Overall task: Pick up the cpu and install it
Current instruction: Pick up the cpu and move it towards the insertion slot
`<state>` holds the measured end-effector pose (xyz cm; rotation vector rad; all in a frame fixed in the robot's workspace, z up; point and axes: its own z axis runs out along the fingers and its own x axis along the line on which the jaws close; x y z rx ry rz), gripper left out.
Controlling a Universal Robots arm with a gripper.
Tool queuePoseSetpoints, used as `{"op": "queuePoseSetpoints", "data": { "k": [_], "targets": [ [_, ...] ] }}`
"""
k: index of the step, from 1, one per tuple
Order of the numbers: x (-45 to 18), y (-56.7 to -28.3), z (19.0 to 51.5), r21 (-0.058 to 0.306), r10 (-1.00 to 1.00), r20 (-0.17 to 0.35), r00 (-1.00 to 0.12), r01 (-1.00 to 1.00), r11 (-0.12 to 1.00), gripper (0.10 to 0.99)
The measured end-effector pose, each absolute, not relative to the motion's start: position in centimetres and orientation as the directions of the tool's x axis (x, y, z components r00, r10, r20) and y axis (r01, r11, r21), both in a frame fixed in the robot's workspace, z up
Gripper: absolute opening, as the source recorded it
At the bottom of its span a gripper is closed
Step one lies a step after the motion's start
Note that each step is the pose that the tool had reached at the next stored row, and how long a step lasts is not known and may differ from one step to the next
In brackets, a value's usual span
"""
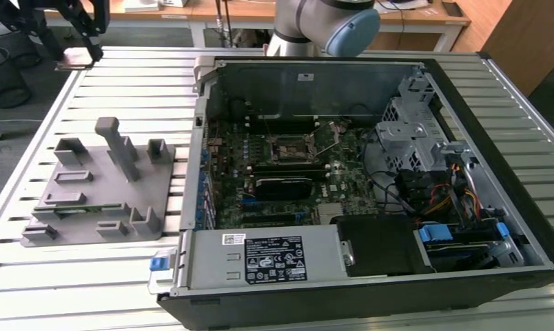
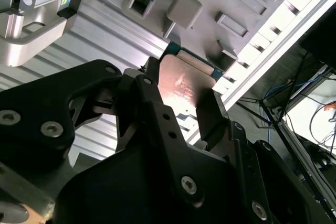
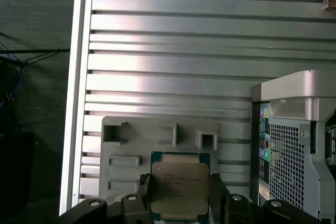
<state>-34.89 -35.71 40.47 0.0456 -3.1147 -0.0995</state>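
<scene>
While it hangs over the slatted table (image 3: pixel 210 24), the hand (image 3: pixel 180 196) pinches the cpu (image 3: pixel 180 181) by opposite edges.

You get soft, even light in the exterior view: the slatted table (image 1: pixel 120 76) reads pale and bright, and the fixture plate (image 1: pixel 93 200) casts only faint shadows. Inside the computer case (image 1: pixel 304 89) it is dimmer, with the motherboard (image 1: pixel 286 172) in shade. In the first wrist view a broad glare band crosses the slats, and the floor (image 3: pixel 31 129) past the table's edge is nearly black. In the second wrist view the cpu (image 2: pixel 184 85) carries a pinkish sheen, the gripper (image 2: pixel 181 98) is a dark mass, and slats near the table's edge wash out white.
</scene>
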Motion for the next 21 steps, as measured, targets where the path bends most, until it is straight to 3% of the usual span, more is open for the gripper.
{"op": "queuePoseSetpoints", "data": {
  "k": [21],
  "targets": [
    [-32.1, -35.7, 40.4, 0.064, -0.030, 0.024, -0.999, -0.028, 0.998, 0.525]
  ]
}}
